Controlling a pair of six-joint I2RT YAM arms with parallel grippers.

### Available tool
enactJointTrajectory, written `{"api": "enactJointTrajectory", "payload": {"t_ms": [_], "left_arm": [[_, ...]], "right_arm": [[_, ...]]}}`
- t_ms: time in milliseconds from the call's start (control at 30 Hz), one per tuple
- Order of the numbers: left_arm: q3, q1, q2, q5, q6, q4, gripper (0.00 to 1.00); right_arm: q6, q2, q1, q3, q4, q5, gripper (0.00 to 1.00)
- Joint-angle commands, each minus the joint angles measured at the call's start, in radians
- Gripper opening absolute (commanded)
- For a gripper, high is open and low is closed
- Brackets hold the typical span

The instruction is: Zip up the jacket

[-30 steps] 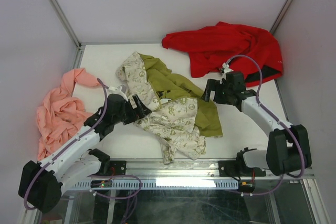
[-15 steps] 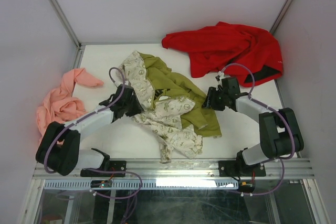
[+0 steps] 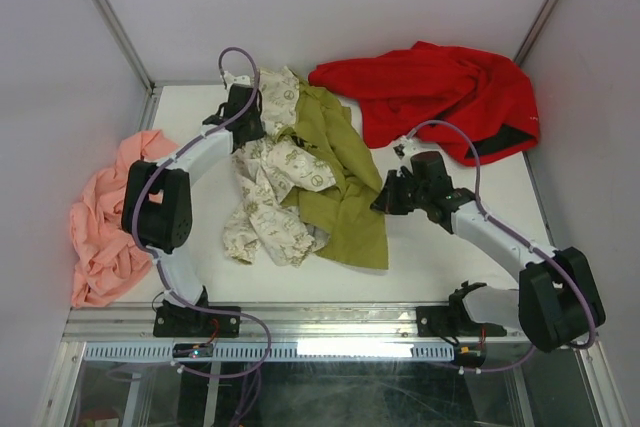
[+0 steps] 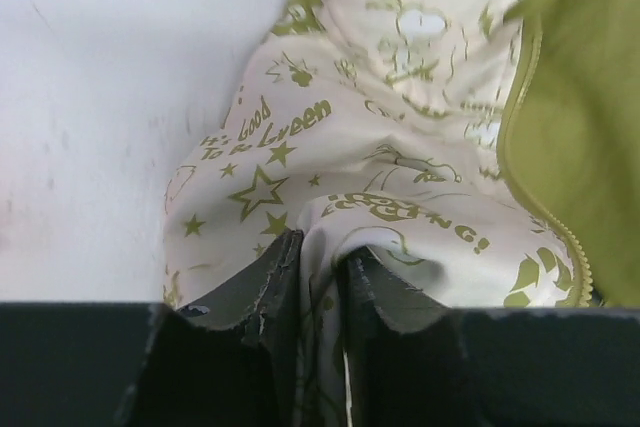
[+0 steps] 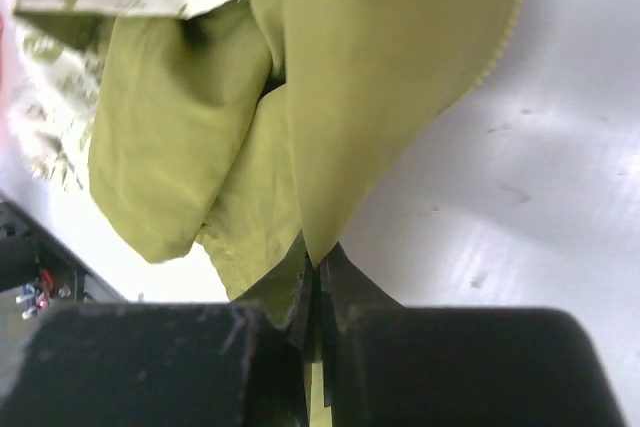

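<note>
The jacket [image 3: 300, 172], cream with olive-green print and olive lining, lies from the table's far middle toward the near centre. My left gripper [image 3: 252, 119] is at its left edge, shut on a fold of the printed cloth [image 4: 330, 217]. My right gripper [image 3: 385, 195] is at the jacket's right edge, shut on a point of the olive lining [image 5: 330, 147]. A zipper tape [image 4: 545, 207] runs along the lining's edge in the left wrist view. The slider is not visible.
A plain red garment [image 3: 440, 92] lies at the far right, just behind the right arm. A salmon-pink garment [image 3: 105, 217] is heaped at the left edge. White table [image 3: 460, 267] shows near the front and right. Enclosure walls stand close on the left, the right and behind.
Both grippers closed onto the jacket. The left arm swung far back with the printed cloth, and the jacket was dragged away from the near edge and bunched up more closely.
</note>
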Motion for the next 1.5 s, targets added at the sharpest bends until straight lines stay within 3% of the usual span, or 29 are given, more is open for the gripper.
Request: {"api": "enactJointTrajectory", "payload": {"t_ms": [0, 133, 267, 400, 600, 767, 967, 1200, 1300, 1467], "left_arm": [[0.111, 0.001, -0.007, -0.117, 0.118, -0.016, 0.29], [0.042, -0.014, -0.085, -0.092, 0.086, -0.041, 0.51], [-0.032, -0.073, -0.183, -0.092, 0.022, -0.095, 0.61], [-0.091, -0.227, -0.280, -0.094, -0.005, -0.112, 0.71], [-0.086, -0.424, -0.305, -0.084, -0.017, -0.127, 0.78], [-0.037, -0.531, -0.194, -0.139, 0.002, -0.115, 0.79], [0.052, -0.572, -0.027, -0.156, 0.021, -0.113, 0.78], [0.053, -0.591, 0.030, -0.273, 0.025, -0.110, 0.77], [0.040, -0.591, 0.019, -0.335, 0.039, -0.110, 0.73], [0.000, -0.584, -0.027, -0.364, 0.034, -0.093, 0.58]], "right_arm": [[0.068, -0.054, 0.087, 0.018, 0.027, 0.033, 0.00], [0.085, -0.040, 0.117, 0.014, 0.049, 0.071, 0.00], [0.082, -0.017, 0.116, 0.002, 0.070, 0.097, 0.00], [0.081, -0.003, 0.116, -0.017, 0.107, 0.107, 0.00], [0.072, 0.024, 0.117, -0.045, 0.148, 0.139, 0.00], [0.071, 0.040, 0.117, -0.053, 0.162, 0.156, 0.00], [0.073, 0.039, 0.115, -0.061, 0.166, 0.165, 0.00], [0.073, 0.033, 0.115, -0.063, 0.160, 0.174, 0.01], [0.073, 0.037, 0.114, -0.063, 0.161, 0.180, 0.02], [0.074, 0.045, 0.114, -0.060, 0.165, 0.174, 0.02]]}}
